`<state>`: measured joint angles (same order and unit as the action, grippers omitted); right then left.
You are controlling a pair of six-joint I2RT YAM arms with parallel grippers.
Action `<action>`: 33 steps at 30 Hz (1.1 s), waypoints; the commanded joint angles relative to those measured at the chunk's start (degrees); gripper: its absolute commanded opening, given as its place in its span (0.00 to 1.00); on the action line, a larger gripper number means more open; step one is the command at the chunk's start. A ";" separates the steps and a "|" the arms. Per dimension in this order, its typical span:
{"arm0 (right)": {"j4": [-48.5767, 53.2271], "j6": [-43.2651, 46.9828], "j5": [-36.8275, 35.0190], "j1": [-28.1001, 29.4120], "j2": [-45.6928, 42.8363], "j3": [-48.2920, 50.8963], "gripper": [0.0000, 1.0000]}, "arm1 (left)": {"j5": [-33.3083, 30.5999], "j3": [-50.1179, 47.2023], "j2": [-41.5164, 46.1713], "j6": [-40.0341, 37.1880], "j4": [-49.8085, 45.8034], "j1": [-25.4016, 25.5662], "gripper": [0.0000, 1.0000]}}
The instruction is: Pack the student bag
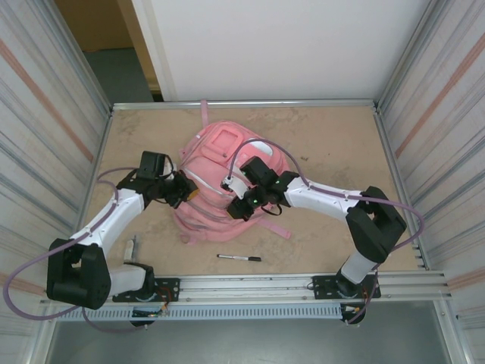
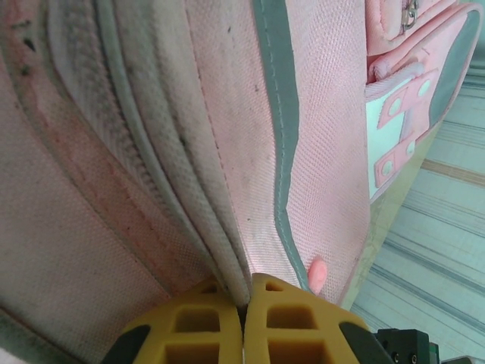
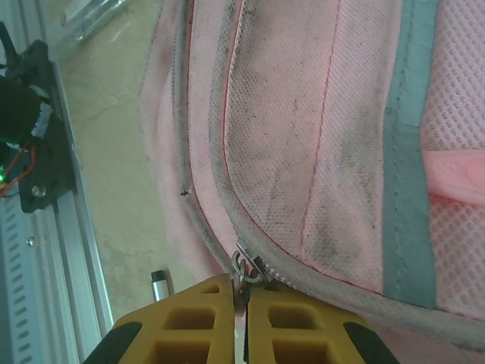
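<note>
The right jaws pinch the zip pull (image 3: 244, 265) at their 12 o'clock; the zip (image 3: 214, 208) of the student bag (image 1: 214, 163) runs off toward 11. The left jaws clamp its seam (image 2: 227, 254).

In the overhead view both arms lie over the near half of the student bag (image 1: 220, 144), and the jaws of the left gripper (image 1: 184, 191) and the right gripper (image 1: 239, 206) are too small to judge there. From the left wrist the bag (image 2: 303, 152) runs off three edges of the picture, and its seam fold vanishes between the pressed-together jaws of the left gripper (image 2: 244, 303). From the right wrist the lower end of the zip pull (image 3: 244, 264) is buried between the jaws. Beside the bag, the pen (image 3: 161, 285) is half hidden behind a yellow finger.
</note>
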<state>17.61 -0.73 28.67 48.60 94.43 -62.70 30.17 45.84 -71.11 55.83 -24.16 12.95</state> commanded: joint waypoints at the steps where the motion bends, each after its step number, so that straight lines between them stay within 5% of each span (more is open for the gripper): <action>1: -5.35 -3.91 3.46 1.59 -3.42 1.31 0.02 | 3.36 -0.88 1.33 1.01 3.37 1.30 0.00; 9: -11.60 -19.87 -0.56 6.86 -1.17 2.62 0.00 | 1.46 -3.80 3.40 4.03 6.35 2.14 0.00; 15: -10.76 -30.49 -12.43 11.26 4.59 -3.79 0.10 | 0.14 -6.07 3.78 6.81 9.33 5.62 0.00; 20: -10.68 -34.62 -12.70 9.80 6.14 -5.05 0.24 | -5.14 -8.76 6.08 8.62 9.85 10.08 0.00; 25: -11.28 -33.36 -10.62 9.67 1.88 -0.04 0.35 | -7.89 -9.14 9.49 4.35 2.55 9.34 0.25; 33: -7.79 -26.61 -16.67 9.71 -13.71 10.47 0.48 | -9.70 -4.64 17.41 -7.23 -11.98 9.52 0.38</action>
<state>9.08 -31.79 15.49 58.48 85.76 -53.43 20.88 38.61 -55.92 54.70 -28.69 21.87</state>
